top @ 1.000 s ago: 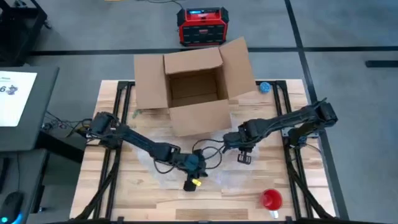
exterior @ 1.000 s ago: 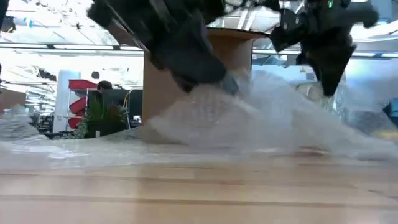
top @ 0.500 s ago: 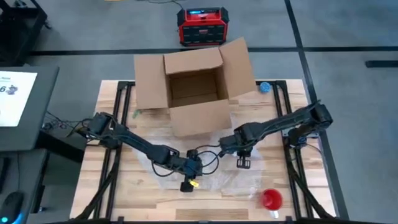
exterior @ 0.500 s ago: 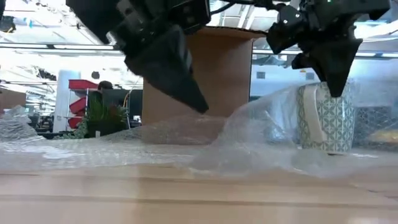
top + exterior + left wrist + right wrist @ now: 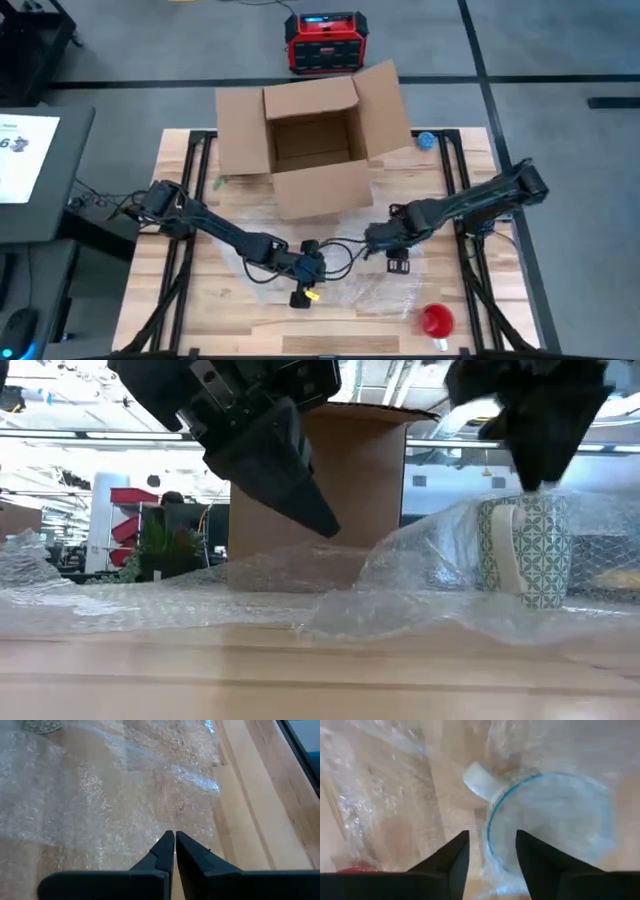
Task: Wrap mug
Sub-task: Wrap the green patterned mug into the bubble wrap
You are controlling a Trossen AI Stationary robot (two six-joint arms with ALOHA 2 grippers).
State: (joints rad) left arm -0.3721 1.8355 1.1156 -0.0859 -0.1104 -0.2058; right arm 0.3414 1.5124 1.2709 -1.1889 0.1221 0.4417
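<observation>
While the right end effector [image 5: 489,865] hangs open over the mug [image 5: 522,550] upright on bubble wrap [image 5: 90,795] and the left end effector [image 5: 174,851] is closed empty, descending risks tipping the mug.

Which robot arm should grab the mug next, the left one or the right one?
Probably the right one. The right gripper hangs open just above the mug, while the left gripper is shut, over the bubble wrap farther away.
</observation>
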